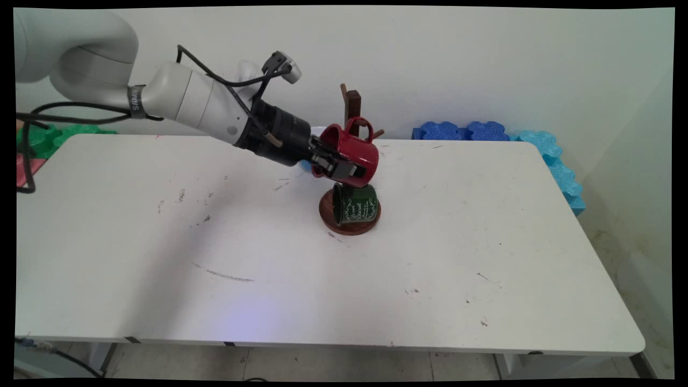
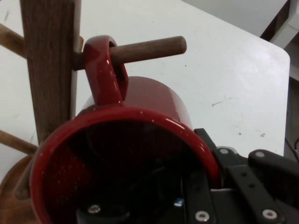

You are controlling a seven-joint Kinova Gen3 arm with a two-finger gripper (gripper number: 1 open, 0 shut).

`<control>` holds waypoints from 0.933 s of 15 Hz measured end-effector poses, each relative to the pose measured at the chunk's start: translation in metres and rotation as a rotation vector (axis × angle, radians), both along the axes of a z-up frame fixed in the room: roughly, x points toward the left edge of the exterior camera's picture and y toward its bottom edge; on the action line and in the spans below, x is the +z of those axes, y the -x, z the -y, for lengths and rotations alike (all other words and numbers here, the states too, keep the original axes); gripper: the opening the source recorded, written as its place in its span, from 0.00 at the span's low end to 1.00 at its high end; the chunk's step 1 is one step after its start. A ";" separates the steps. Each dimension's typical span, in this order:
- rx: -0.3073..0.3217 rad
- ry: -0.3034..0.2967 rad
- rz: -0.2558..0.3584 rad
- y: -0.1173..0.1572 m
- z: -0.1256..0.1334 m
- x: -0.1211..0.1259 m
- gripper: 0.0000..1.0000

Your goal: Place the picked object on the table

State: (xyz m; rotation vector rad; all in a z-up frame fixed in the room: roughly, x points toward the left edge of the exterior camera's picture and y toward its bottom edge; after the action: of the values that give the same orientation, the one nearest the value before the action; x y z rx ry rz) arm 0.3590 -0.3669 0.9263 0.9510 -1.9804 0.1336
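While the gripper [image 1: 341,167] clamps the red mug's [image 1: 355,153] rim, one finger inside and one outside, the mug's handle [image 2: 105,70] sits threaded over a wooden peg [image 2: 145,49] of the mug tree [image 1: 353,105], mid-tabletop [image 1: 484,242] toward the far edge. A green mug [image 1: 355,204] hangs below, over the round base [image 1: 328,220]. The arm slopes down from the upper left, wrist tilted.

The green mug [image 1: 356,204] bears white ornamental script, too small to read; nothing else lettered is legible.

The arm slants down from upper left; its claw [image 1: 344,164] appears clamped, one finger inside, one outside.
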 end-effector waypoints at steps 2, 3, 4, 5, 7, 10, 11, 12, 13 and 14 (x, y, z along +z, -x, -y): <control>-0.004 0.007 0.003 0.000 0.001 0.001 0.00; -0.007 0.010 0.004 0.000 0.002 0.003 0.00; -0.010 0.015 0.005 0.001 0.002 0.004 0.00; -0.013 0.018 0.006 0.001 0.002 0.005 0.00; -0.020 0.025 0.009 0.001 0.003 0.008 0.00; -0.032 0.036 0.015 0.001 0.002 0.012 0.00; -0.036 0.038 0.017 0.000 0.002 0.013 0.00; -0.040 0.040 0.019 0.000 0.001 0.014 0.00; -0.043 0.042 0.020 0.001 0.000 0.016 0.00; -0.047 0.043 0.022 0.001 -0.001 0.017 0.00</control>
State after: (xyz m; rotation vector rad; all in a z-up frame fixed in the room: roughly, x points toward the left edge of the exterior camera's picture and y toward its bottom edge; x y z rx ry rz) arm 0.3582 -0.3656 0.9429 0.8783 -2.0103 0.1596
